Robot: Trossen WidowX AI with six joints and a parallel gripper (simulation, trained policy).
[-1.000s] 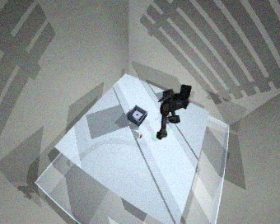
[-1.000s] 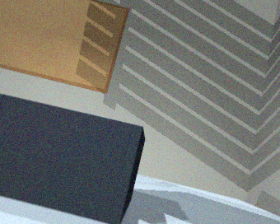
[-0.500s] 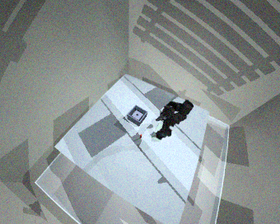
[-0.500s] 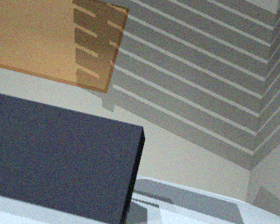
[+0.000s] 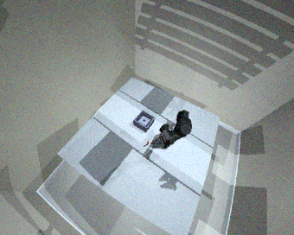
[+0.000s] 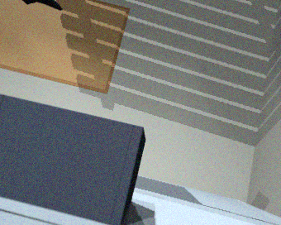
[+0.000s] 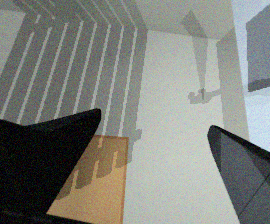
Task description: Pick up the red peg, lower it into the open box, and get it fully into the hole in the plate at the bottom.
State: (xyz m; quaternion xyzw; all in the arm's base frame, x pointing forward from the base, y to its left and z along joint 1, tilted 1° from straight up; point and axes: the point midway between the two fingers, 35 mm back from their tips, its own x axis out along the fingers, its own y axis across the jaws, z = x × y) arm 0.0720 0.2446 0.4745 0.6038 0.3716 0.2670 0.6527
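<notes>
The red peg (image 5: 147, 142) shows in the top view as a tiny red mark on the pale table, in front of the box; its exact pose is too small to tell. The open dark box (image 5: 139, 126) (image 6: 65, 157) stands farther back, with a pale plate inside and a small dark spot at its middle. In the exterior view only the box's outer wall shows large. My gripper (image 7: 153, 121) is open and empty, its fingers wide apart against the wall in the wrist view. No peg shows there. In the top view the dark arm's lower left end is close to the peg in the picture; their height difference cannot be told.
The black arm (image 5: 182, 125) stands right of the box in the top view. Grey shadow patches and dark seams cross the table (image 5: 172, 161). An orange panel (image 6: 28, 41) (image 7: 106, 195) and striped shadows show on the walls.
</notes>
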